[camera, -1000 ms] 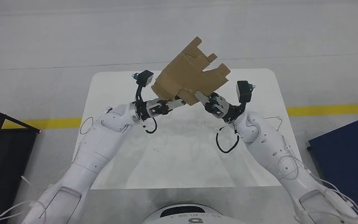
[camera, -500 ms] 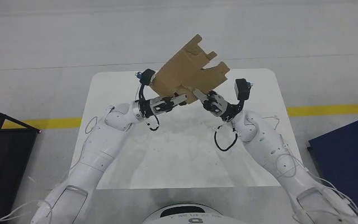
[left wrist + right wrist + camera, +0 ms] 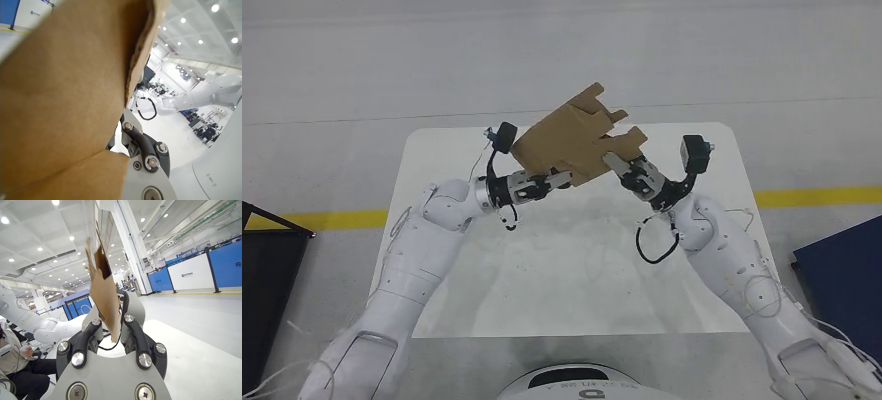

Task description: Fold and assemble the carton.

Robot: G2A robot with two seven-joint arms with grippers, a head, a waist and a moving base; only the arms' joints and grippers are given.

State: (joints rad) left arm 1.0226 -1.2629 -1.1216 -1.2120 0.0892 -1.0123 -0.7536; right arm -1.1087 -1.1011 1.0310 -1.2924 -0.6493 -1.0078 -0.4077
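Jaws of the left gripper are pinched shut, and those of the right gripper are opening, on one flat piece of brown cardboard, the carton, which is held up in the air above the far half of a white table.

Top view: the carton [image 3: 567,140] is an unfolded, notched sheet, tilted, with its cut-out flaps pointing far and to the right. The left gripper [image 3: 554,181] grips its near left edge. The right gripper [image 3: 617,165] is letting go of a flap on its near right edge. The two grippers are near each other, with the carton's near edge running between them. Both arms reach in from the near side, bent at the elbows, over the table [image 3: 572,270]. A yellow line crosses the grey floor to the left and right of the table.

Left wrist view: the carton [image 3: 62,91] sits very close to the camera, with a crease running across it and a ragged cut edge. One grey finger [image 3: 131,118] stands just beside that edge; the other finger is hidden behind the cardboard. Farther off, the right arm [image 3: 208,94] shows, with a loop of black cable [image 3: 147,111].

Right wrist view: a narrow strip of the carton [image 3: 103,298] stands upright, seen nearly edge on, loosely between the two parted fingers [image 3: 136,308]. Its lower corner hangs just below the pads. The left arm [image 3: 47,328] shows beyond it.
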